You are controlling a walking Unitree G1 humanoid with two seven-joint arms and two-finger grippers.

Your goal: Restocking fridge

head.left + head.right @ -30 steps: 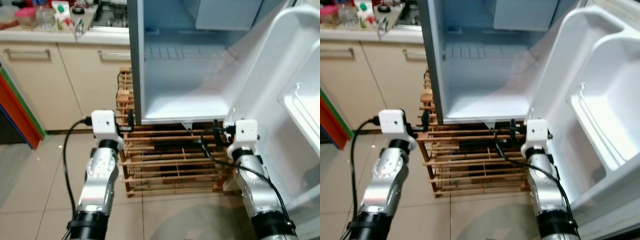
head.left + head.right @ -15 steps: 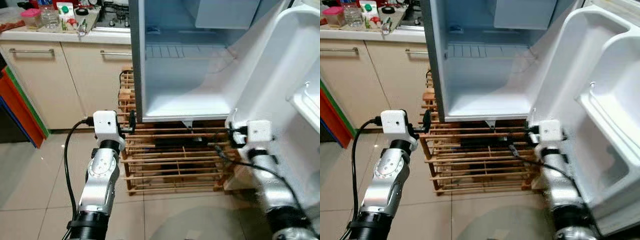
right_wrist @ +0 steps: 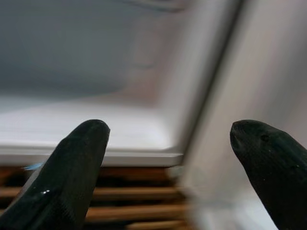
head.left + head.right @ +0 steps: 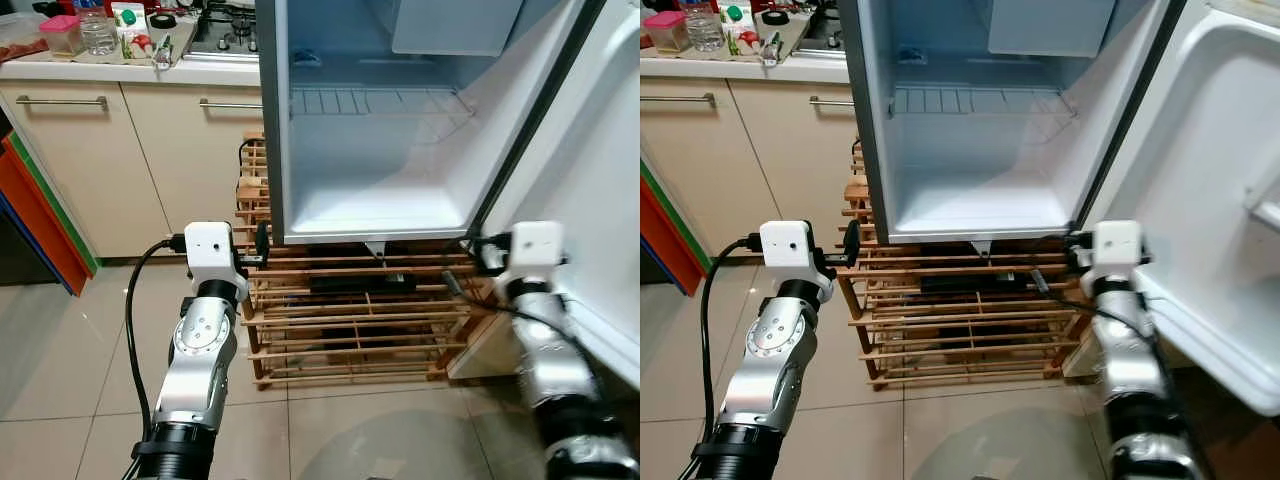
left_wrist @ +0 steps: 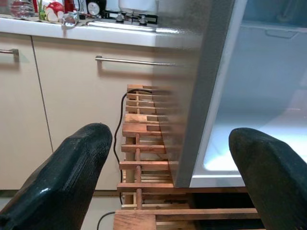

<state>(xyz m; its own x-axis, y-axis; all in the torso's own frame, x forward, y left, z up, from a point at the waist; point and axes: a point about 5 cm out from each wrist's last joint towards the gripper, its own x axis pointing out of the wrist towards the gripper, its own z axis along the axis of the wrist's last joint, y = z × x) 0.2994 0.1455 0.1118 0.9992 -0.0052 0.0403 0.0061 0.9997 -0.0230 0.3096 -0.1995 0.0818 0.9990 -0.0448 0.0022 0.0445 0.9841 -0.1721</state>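
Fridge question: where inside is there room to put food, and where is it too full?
The fridge floor is bare between the side walls, and so is the wire shelf above it. The countertop beside the stove is crowded with jars and bottles. The wooden rack under the fridge has only narrow gaps.

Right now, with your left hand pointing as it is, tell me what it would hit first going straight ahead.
Probably the front edge of the fridge's grey side wall: the left hand is open and that edge sits between its fingers, above the wooden rack. Depth is uncertain.
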